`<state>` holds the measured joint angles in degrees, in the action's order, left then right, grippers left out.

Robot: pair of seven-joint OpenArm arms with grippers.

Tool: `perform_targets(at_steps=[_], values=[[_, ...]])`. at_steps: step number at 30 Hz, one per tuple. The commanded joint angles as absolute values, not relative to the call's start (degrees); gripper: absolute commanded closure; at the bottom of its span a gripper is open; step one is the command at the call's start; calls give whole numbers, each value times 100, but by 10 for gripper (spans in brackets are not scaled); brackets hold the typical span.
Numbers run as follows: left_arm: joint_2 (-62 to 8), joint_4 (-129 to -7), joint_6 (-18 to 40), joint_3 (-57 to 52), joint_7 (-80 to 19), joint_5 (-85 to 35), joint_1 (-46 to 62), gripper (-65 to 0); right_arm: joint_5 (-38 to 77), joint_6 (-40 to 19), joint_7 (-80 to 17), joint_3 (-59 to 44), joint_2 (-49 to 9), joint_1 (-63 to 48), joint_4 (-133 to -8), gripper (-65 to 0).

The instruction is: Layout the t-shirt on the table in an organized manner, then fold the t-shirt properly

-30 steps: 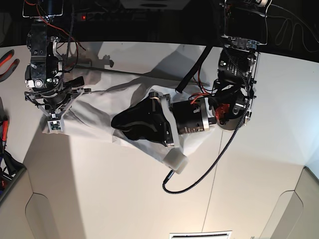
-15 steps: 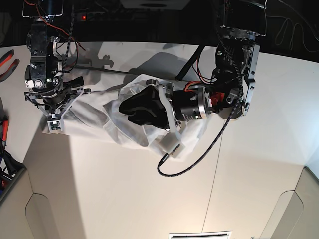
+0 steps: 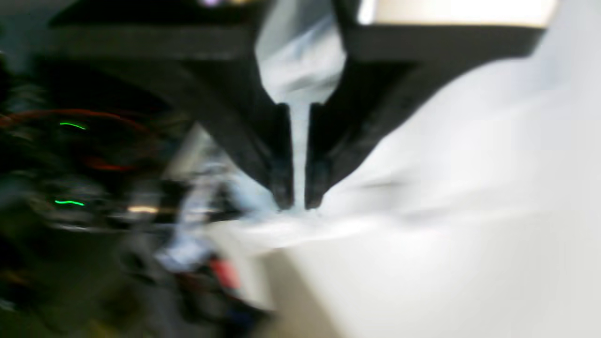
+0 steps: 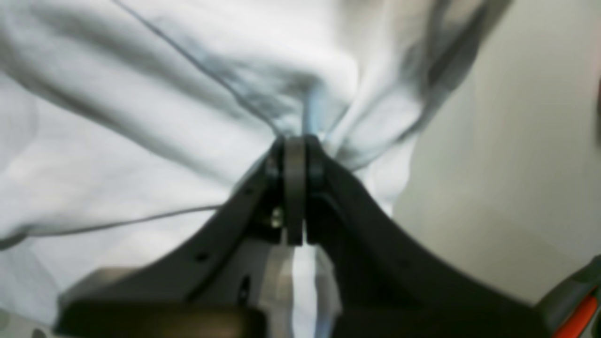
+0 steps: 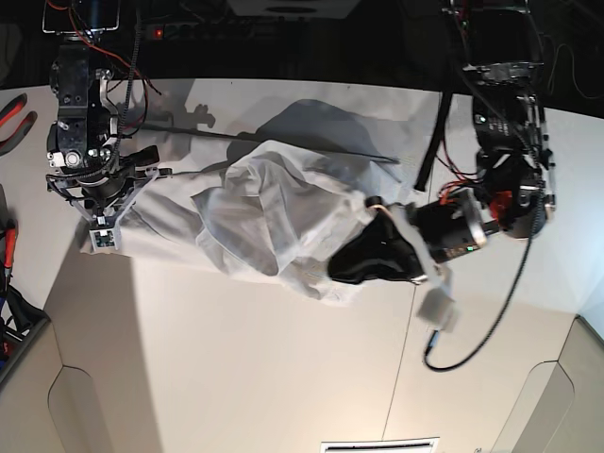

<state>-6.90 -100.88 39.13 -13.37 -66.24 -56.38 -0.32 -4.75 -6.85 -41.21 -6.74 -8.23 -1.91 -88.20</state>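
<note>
1. Crowding the tabletop's left edge are red-handled pliers near the far left corner and some dark gear lower down; a black cable loops from the left arm over the bare surface toward the right edge.
2. A thin dark seam line runs across the tabletop from the near edge toward the shirt.
3. The t-shirt lies bunched and wrinkled across the far half of the tabletop, its long axis running from the left edge toward the middle, slanting slightly toward the near edge on its right end.
4. The left arm's black body lies over the shirt's right end and hides the cloth beneath it in the base view.
5. The left claw has its jaws drawn narrow, still closing, with nothing pinched between the tips; the wrist view is smeared with blur.
6. The right claw is clamped tight on a gathered fold of the shirt at its left end, near the tabletop's left edge, creases fanning out from the tips.
7. No brand, label or writing can be read on the shirt or the arms.
</note>
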Motion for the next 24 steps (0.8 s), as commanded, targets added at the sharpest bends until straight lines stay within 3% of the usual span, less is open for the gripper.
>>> perform_targets(at_steps=[1, 5, 9, 14, 24], values=[[-814, -10182, 4000, -1599, -6412, -5524, -89, -11, -491, -683, -4051, -705, -856, -115, -8906, 0], [-1168, -9904, 3964, -2443, -5793, -4615, -54, 0, -491, -685, -4051, -705, -856, -115, -8906, 0], [-1315, -9177, 3789, -2561, -5575, -4530, 19, 0, -491, -685, -4051, -705, -856, -115, -8906, 0], [-1155, -8331, 3791, -2003, -5352, -4759, 14, 0, -489, -685, -4051, -705, -854, -115, -8906, 0], [-464, -8320, 3795, -681, -5406, -4886, -193, 0, -491, -683, -4053, -705, -856, -115, -8906, 0]])
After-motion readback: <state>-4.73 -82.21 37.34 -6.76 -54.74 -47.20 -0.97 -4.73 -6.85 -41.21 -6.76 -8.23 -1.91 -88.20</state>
